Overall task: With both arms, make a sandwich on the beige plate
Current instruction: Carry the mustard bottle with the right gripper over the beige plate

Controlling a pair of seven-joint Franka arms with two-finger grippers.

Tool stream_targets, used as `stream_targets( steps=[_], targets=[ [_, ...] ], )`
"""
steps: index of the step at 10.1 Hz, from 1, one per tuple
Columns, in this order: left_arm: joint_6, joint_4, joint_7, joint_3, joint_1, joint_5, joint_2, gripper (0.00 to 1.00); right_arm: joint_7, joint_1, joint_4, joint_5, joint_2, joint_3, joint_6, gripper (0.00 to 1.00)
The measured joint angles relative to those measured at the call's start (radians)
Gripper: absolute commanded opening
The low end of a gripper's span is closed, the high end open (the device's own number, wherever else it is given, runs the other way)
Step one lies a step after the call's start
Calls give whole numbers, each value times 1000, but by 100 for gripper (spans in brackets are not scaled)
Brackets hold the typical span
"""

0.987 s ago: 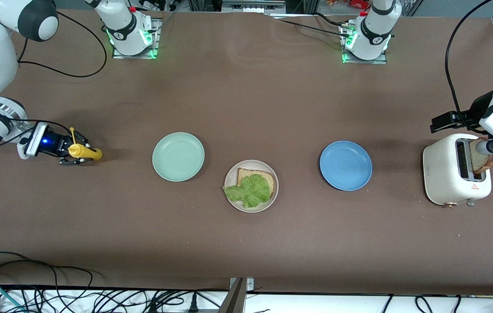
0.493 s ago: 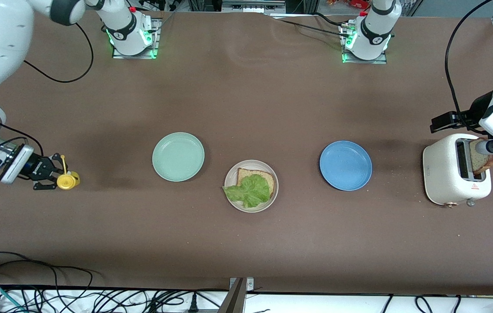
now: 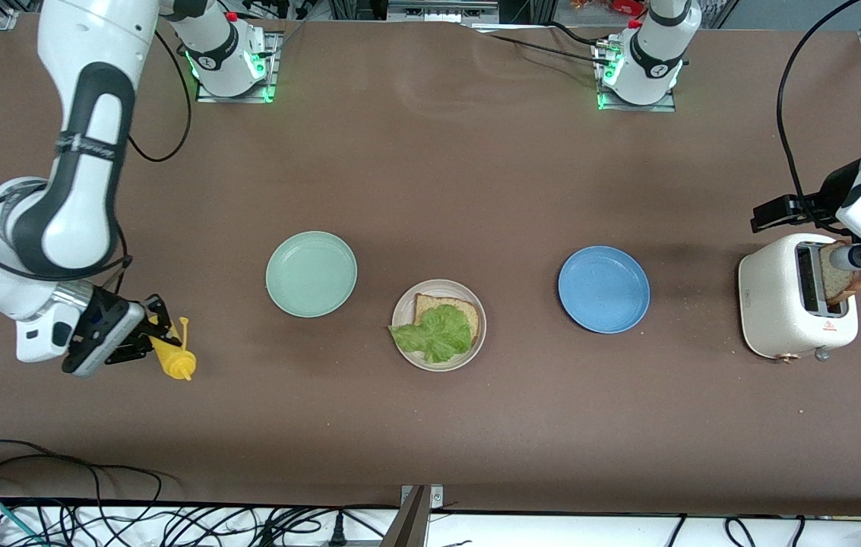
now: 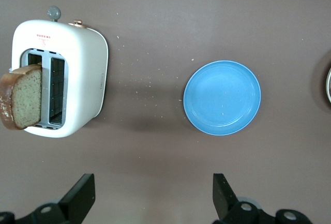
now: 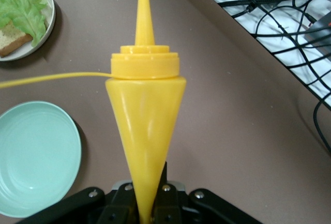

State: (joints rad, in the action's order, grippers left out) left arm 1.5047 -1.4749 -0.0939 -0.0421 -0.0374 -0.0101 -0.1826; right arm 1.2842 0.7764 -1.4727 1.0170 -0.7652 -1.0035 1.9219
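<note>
The beige plate [image 3: 438, 289] sits mid-table between a mint-green and a blue plate. It holds one bread slice [image 3: 468, 310] with a green lettuce leaf [image 3: 434, 334] on top; plate and lettuce also show in the right wrist view [image 5: 23, 1]. A second bread slice [image 3: 843, 278] stands in the white toaster [image 3: 780, 304], and shows in the left wrist view [image 4: 21, 102]. My right gripper [image 3: 153, 346] is shut on a yellow squeeze bottle [image 3: 172, 358], tilted over the right arm's end of the table. My left gripper [image 4: 153, 198] is open and empty above the toaster.
The mint-green plate [image 3: 311, 273] lies toward the right arm's end, the blue plate [image 3: 603, 289] toward the left arm's end. The toaster stands near the table's left-arm end. Cables [image 3: 96, 516] hang along the table edge nearest the camera.
My right arm has carried the yellow bottle nearer to the front camera and turned it, tip now pointing down toward the table. The left arm has not moved.
</note>
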Motion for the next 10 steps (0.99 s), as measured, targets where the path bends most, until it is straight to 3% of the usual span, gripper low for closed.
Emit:
stream_targets(
  steps=[5, 8, 10],
  targets=[
    [0, 0, 0, 0, 0, 0, -5, 100, -274, 257, 105, -374, -3, 1, 0, 0],
    [0, 0, 0, 0, 0, 0, -9, 100, -299, 361, 108, -393, -28, 2, 8, 0],
    [0, 0, 0, 0, 0, 0, -9, 100, -303, 407, 114, -468, -62, 4, 30, 0]
  ],
)
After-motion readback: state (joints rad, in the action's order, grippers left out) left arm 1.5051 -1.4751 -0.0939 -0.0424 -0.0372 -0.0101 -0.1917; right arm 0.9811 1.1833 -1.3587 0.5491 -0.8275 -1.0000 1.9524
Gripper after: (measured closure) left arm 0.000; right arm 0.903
